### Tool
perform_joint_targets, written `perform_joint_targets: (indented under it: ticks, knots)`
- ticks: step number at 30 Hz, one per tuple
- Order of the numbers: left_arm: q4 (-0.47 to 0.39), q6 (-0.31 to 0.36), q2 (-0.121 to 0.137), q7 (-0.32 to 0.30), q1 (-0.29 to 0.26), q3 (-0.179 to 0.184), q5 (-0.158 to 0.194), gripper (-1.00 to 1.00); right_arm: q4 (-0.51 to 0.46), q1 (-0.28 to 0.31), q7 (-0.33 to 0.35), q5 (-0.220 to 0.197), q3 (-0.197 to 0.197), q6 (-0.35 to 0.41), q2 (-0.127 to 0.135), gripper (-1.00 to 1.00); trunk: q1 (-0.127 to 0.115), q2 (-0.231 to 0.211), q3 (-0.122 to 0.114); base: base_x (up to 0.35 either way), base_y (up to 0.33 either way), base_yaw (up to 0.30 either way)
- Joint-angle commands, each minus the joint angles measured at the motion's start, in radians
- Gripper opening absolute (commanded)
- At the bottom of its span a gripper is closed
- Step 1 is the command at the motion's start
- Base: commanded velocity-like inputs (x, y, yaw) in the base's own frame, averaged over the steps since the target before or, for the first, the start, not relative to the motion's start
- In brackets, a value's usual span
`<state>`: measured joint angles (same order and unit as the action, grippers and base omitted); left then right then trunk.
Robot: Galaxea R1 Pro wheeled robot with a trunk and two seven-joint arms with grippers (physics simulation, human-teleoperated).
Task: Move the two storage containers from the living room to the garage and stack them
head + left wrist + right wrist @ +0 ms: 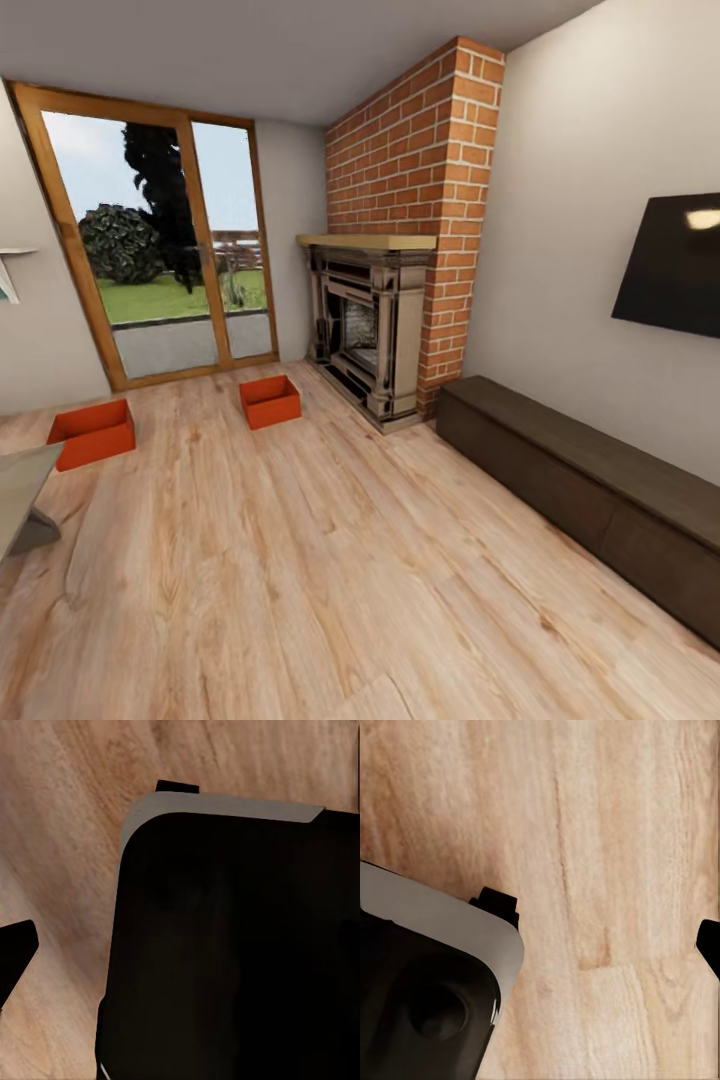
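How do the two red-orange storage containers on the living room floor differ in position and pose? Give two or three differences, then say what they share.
The left container lies near the picture's left edge, beside a grey furniture corner; the right container lies nearer the fireplace. The left container shows its long side to the camera; the right container is turned differently, showing a shorter face. Both are open-topped, look empty, and rest on the wood floor before the glass doors.

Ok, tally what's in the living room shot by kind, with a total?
Storage containers: 2, one and another, both on the wood floor
Fireplace: 1
Wall TV: 1
Low dark cabinet: 1
Glass doors: 1
Total: 6
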<state>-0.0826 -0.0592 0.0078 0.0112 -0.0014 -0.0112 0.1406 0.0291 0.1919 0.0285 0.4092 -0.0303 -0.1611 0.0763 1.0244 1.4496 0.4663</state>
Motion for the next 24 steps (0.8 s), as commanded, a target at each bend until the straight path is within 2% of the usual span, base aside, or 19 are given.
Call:
perform_joint_targets:
  ticks: [1,17,24]
  knots:
    - [0.0,-0.002,0.0,0.001,0.0,0.0,0.007,1.0,0.003,0.001,0.002,0.003,-0.003,-0.005,0.0,1.0,0.001,0.0,0.001,0.324,0.0,0.0]
    - [-0.001,-0.004,0.0,0.001,0.0,-0.001,0.007,1.0,0.003,0.001,0.002,0.0,-0.003,-0.005,-0.005,1.0,0.001,0.0,0.001,0.324,0.0,0.001]
    - [0.0,-0.004,0.0,0.001,0.0,0.0,0.007,1.0,0.003,0.001,0.001,-0.007,-0.003,-0.006,-0.005,1.0,0.001,0.0,-0.003,0.324,0.0,0.161]
